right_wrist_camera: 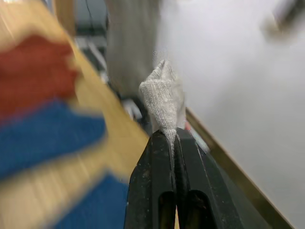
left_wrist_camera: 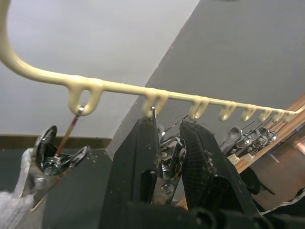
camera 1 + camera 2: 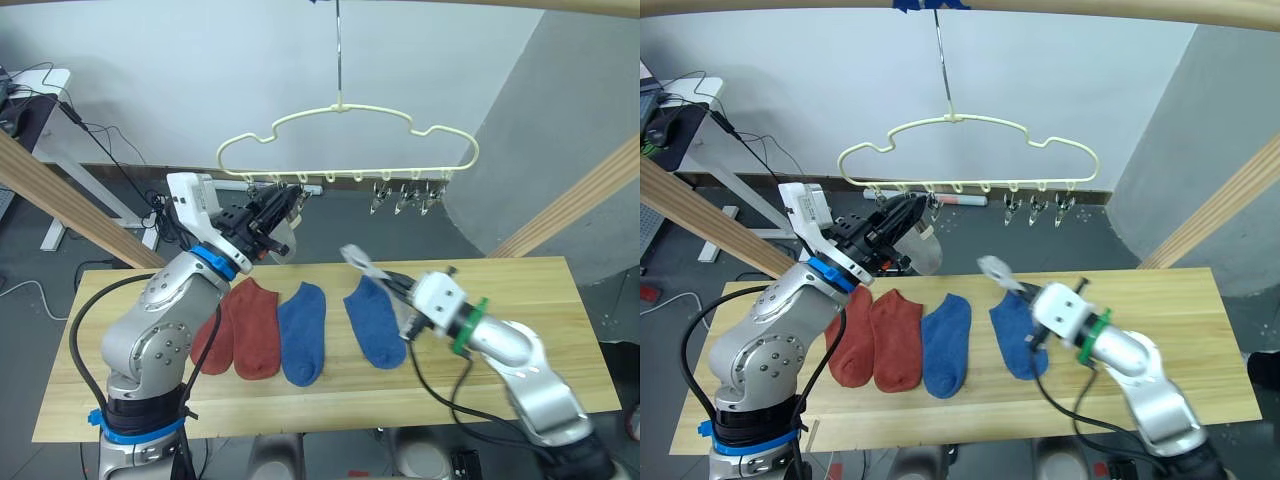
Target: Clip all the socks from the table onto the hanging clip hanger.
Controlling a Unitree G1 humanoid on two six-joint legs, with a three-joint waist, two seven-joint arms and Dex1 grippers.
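Our right gripper (image 1: 172,138) is pinched shut on the edge of a light grey sock (image 1: 163,98), which rises limp above the fingertips; in the head views that gripper (image 3: 395,285) hangs over the table (image 3: 560,330), beside the nearer blue sock (image 3: 375,320).

Our left gripper (image 2: 167,160) is up at the clip hanger (image 3: 345,140), its fingers squeezing the second clip (image 2: 164,174) from the hanger's left end. Whether that clip's mouth is parted we cannot tell. Just left of those fingers, another grey sock (image 3: 283,237) already hangs from the first clip (image 2: 57,160).

Below the left gripper, two rust-red socks (image 3: 255,328) and the other blue sock (image 3: 303,335) lie flat on the table.

We judge the socks light, soft and floppy, with nothing fragile about them. They will sag and fold, so the cuff edge is the place to grip, leaving a short margin of knit clear of the fingertips to feed into the clip. The knit should hold without slipping.
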